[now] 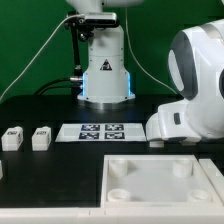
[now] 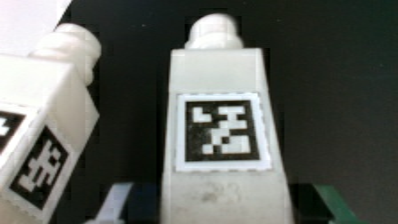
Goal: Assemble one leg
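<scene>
In the wrist view a white leg (image 2: pixel 222 110) with a black-and-white tag and a round peg at its far end lies on the black table. My gripper (image 2: pixel 226 203) is open and straddles its near end, with a dark gap between the leg and each finger (image 2: pixel 121 200). A second tagged leg (image 2: pixel 45 115) lies close beside it, slightly angled. In the exterior view two small white legs (image 1: pixel 12 138) (image 1: pixel 41 138) stand at the exterior view's left. The gripper itself is visible there, low at the front of the arm's large white body (image 1: pixel 195 90).
The marker board (image 1: pixel 100 131) lies mid-table in front of the robot base (image 1: pixel 105 75). The big flat white panel (image 1: pixel 160 180) with round corner sockets lies at the front. A white obstacle edge (image 1: pixel 3 175) shows at the front left.
</scene>
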Robot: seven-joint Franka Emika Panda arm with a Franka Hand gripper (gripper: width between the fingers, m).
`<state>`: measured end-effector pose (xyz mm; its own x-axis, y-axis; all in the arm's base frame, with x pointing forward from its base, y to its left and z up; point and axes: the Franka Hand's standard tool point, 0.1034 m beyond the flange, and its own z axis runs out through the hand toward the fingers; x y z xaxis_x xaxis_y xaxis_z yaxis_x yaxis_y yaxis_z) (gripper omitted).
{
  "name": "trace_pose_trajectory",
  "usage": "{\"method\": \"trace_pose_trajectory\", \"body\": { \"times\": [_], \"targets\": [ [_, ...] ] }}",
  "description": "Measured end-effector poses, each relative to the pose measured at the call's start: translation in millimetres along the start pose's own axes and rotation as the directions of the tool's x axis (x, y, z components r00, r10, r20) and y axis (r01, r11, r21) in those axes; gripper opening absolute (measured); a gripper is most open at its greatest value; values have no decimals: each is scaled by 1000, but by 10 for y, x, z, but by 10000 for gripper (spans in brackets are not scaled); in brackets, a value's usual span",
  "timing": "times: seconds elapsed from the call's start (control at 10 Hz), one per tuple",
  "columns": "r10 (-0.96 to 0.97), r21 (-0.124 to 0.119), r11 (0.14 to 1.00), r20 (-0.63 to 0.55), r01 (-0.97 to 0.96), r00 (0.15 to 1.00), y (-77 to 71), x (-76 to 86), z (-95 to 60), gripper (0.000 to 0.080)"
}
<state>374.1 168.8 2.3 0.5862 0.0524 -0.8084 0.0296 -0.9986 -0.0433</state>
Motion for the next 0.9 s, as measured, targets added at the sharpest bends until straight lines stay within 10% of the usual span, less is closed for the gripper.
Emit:
{"method": "trace_pose_trajectory", "body": {
  "times": [0.5,0.9],
  "targets": [
    [-2,-1,1000,-2,2,1000,-12,-4,-24,295],
    [-6,-16,1000,-27,6,1000,12,-353,-541,295]
  ]
}}
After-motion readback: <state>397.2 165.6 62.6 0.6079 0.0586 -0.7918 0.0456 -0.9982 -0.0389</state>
